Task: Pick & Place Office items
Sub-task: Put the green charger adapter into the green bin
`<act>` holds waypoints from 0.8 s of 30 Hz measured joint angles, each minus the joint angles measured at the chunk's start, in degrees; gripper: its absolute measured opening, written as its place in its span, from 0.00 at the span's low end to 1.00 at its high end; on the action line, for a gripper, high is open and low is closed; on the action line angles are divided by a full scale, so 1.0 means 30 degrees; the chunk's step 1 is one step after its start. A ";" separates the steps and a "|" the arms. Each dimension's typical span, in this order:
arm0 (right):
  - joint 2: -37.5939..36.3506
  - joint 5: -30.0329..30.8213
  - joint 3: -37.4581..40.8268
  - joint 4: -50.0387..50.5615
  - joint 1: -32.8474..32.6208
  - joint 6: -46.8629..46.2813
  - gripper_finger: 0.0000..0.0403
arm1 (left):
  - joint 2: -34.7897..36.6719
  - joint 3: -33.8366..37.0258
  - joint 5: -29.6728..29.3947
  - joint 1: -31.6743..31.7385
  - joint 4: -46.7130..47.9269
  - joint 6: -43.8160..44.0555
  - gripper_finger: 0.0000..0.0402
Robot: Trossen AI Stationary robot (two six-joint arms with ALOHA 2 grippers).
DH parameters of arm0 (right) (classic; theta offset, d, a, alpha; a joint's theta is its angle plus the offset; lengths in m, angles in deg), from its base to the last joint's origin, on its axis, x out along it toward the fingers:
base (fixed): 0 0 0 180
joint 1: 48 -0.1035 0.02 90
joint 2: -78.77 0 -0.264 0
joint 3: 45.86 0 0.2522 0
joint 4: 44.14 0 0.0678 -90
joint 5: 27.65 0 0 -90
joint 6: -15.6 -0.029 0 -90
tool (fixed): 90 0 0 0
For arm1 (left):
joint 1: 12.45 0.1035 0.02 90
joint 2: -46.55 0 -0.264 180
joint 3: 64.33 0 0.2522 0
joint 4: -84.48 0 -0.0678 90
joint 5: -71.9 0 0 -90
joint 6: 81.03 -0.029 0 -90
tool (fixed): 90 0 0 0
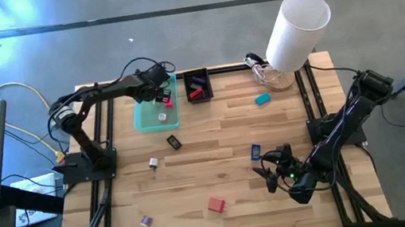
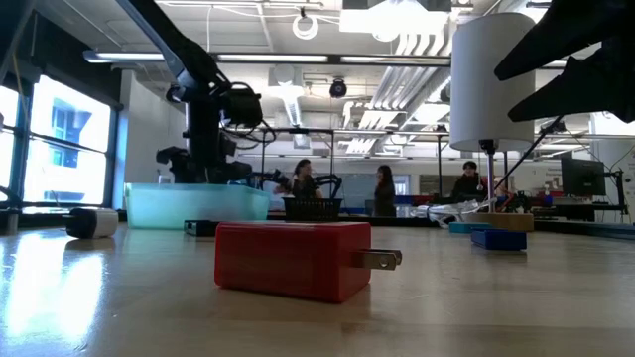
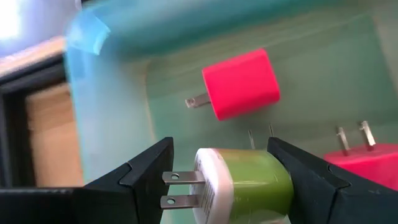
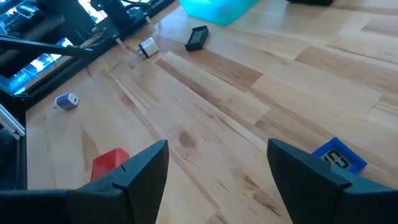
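My left gripper (image 1: pixel 160 93) hangs over the teal tray (image 1: pixel 147 118) at the far left, shut on a green-and-white plug charger (image 3: pixel 249 183). Two pink chargers (image 3: pixel 242 84) (image 3: pixel 367 163) lie flat on the tray floor below it. My right gripper (image 1: pixel 274 170) is open above the near right of the table, just nearer than a blue piece (image 4: pixel 339 155) that lies flat. Loose on the wood are a red charger (image 2: pixel 293 258), a purple piece (image 1: pixel 145 220), a white piece (image 1: pixel 153 163), a black piece (image 1: pixel 174 142) and a teal piece (image 1: pixel 263 99). My left gripper holds the green charger lengthwise between its two fingers. The metal prongs (image 3: pixel 174 178) meet one finger and the green back end (image 3: pixel 283 177) meets the other. It comes from above, over the tray. The charger is level and looks clear of the tray floor.
A large white cylinder (image 1: pixel 298 27) stands tilted at the far right, over a round wooden base. A black basket (image 1: pixel 198 86) with red pieces sits right of the tray. Black frame rails run along both table sides. People show far behind in the low view.
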 joint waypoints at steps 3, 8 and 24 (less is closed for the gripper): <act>0.0000 -0.0180 0.0000 -0.0225 0.0000 0.0523 0.65 | -0.0537 0.0000 0.0342 0.0175 0.0009 -0.0097 0.60; 0.0000 -0.0516 0.0000 -0.0820 0.0000 0.1406 0.65 | -0.0848 0.0000 0.0375 0.0155 0.0287 -0.0440 0.60; 0.0000 -0.0724 0.0000 -0.1651 0.0000 0.3536 0.65 | -0.0681 0.0000 0.0884 -0.0331 0.0535 -0.4043 0.60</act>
